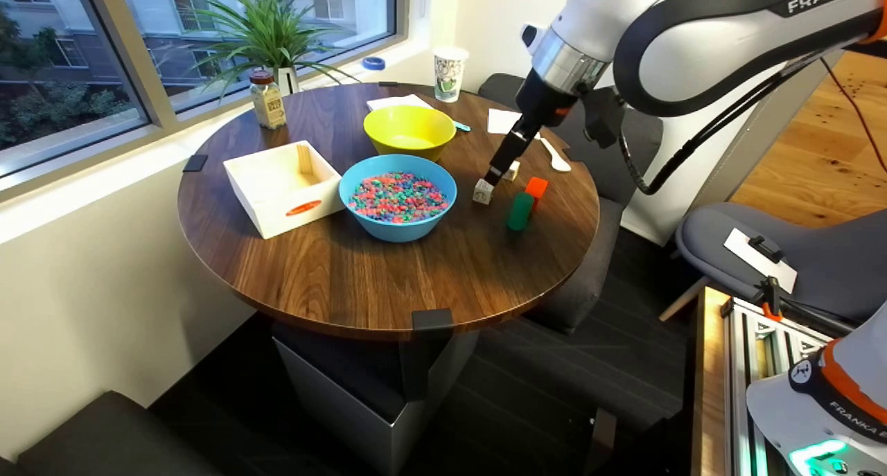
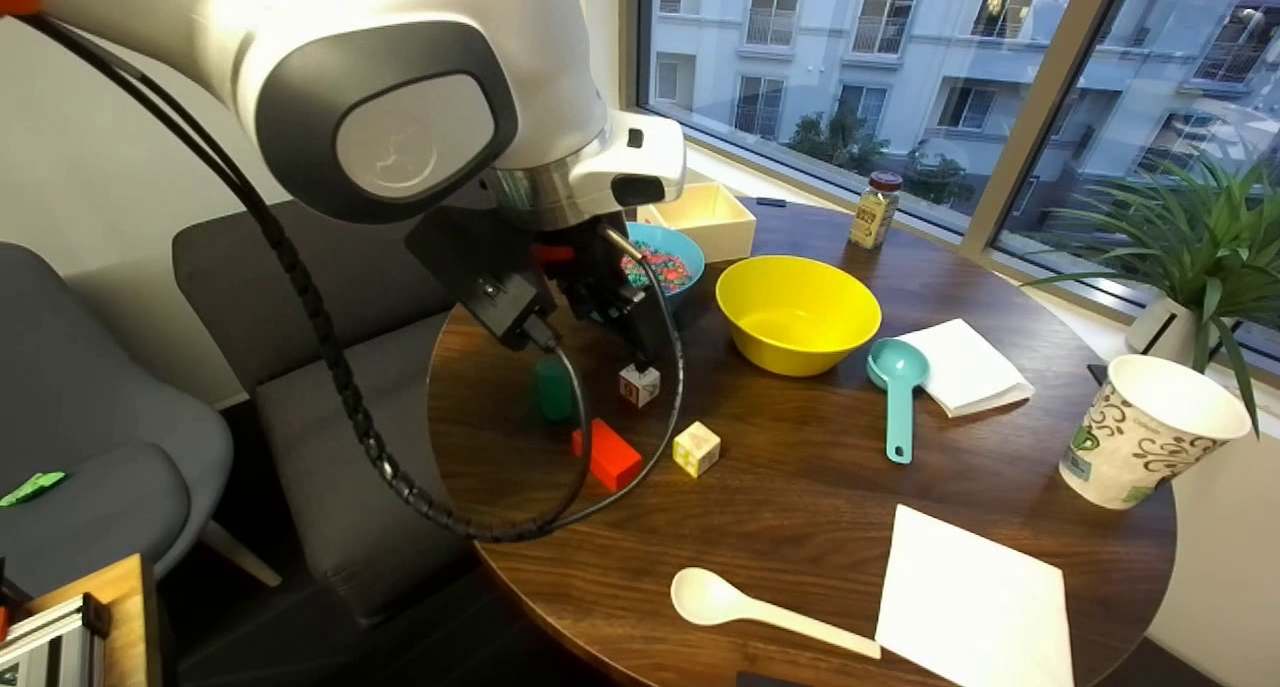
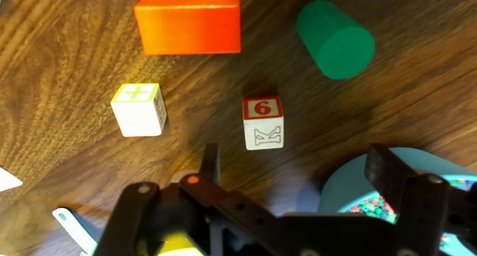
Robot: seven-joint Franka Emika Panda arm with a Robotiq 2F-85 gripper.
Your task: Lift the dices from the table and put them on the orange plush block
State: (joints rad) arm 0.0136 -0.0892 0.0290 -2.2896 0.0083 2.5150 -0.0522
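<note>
White lettered die (image 3: 263,123) just beneath the end effector (image 3: 293,155)

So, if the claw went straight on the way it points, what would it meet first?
Probably the white die with the red 6: in the wrist view it lies ahead, within the spread of the open claw. Depth is hard to judge, so its tips could reach the table first.
</note>
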